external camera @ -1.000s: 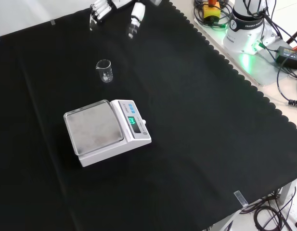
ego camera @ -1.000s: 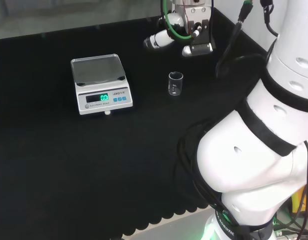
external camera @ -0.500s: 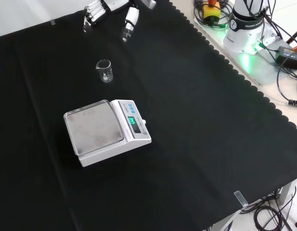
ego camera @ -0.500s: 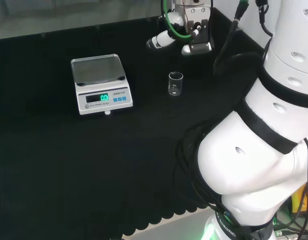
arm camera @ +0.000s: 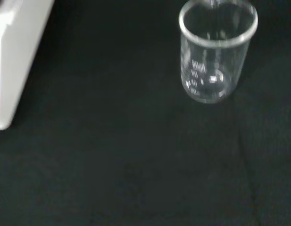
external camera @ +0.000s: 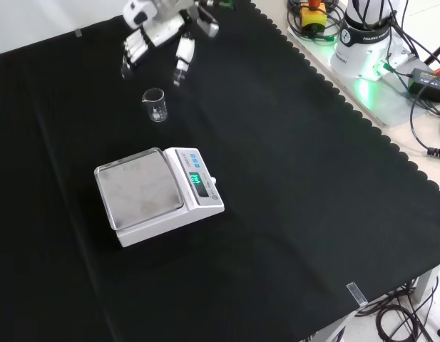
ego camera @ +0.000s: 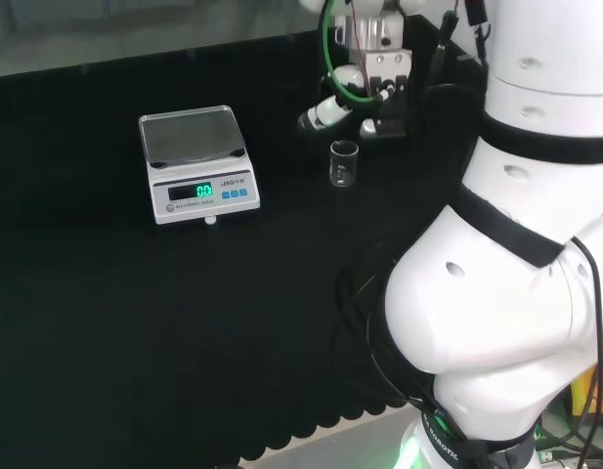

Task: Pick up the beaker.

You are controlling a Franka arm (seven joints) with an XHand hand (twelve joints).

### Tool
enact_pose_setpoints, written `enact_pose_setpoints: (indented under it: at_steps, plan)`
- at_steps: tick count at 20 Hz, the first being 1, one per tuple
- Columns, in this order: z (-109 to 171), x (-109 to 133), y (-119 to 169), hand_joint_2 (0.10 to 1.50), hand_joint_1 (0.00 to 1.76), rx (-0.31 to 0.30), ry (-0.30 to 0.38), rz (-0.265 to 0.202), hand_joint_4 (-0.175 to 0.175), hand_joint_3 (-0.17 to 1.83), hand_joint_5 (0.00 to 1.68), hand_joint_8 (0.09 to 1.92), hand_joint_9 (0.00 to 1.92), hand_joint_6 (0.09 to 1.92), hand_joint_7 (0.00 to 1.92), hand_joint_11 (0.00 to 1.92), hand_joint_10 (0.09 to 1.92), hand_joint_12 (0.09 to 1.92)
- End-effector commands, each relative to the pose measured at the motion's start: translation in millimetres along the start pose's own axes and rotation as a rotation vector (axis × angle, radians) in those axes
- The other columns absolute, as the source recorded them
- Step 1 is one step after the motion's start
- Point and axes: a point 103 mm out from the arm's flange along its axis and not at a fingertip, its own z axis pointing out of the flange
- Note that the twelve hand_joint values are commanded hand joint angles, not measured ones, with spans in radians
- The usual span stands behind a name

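With the hand (external camera: 157, 32) spread and empty just beyond the upright clear beaker (external camera: 155, 105), which stands on the black cloth (external camera: 291, 185) near the scale (external camera: 157, 194), you should lower squarely so fingers bracket its wall.

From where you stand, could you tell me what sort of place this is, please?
Probably a laboratory bench: a clear glass beaker stands upright on black cloth beside an electronic scale, with the robot's hand above the beaker.
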Motion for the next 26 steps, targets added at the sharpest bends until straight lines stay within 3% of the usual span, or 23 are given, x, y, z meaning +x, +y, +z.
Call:
enact_pose_setpoints:
  at_steps: [1, 12, 19, 22, 26]
  plan:
    - [40.5, -19.5, 37.5, 0.93, 0.41, 0.077, 0.031, 0.009, -0.061, -0.07, 0.19, 0.63, 0.0, 0.09, 0.0, 0.0, 0.8, 1.56]
    - [69.4, -16.7, 53.6, 0.93, 0.41, 0.152, 0.035, 0.005, -0.062, -0.07, 0.19, 0.61, 0.0, 0.09, 0.0, 0.0, 0.78, 1.56]
    - [81.9, -14.4, 38.4, 0.93, 0.45, 0.184, 0.031, 0.027, -0.068, -0.07, 0.2, 0.68, 0.01, 0.09, 0.0, 0.08, 0.87, 1.55]
    - [85.6, -17.1, 32.7, 0.95, 0.53, 0.149, 0.053, 0.05, -0.079, -0.07, 0.23, 0.77, 0.18, 0.09, 0.08, 0.31, 0.91, 1.45]
    - [79.9, -18.5, 29.1, 1.01, 0.75, 0.105, 0.057, 0.07, -0.145, -0.1, 0.39, 0.82, 0.86, 0.09, 0.48, 1.04, 0.69, 1.07]
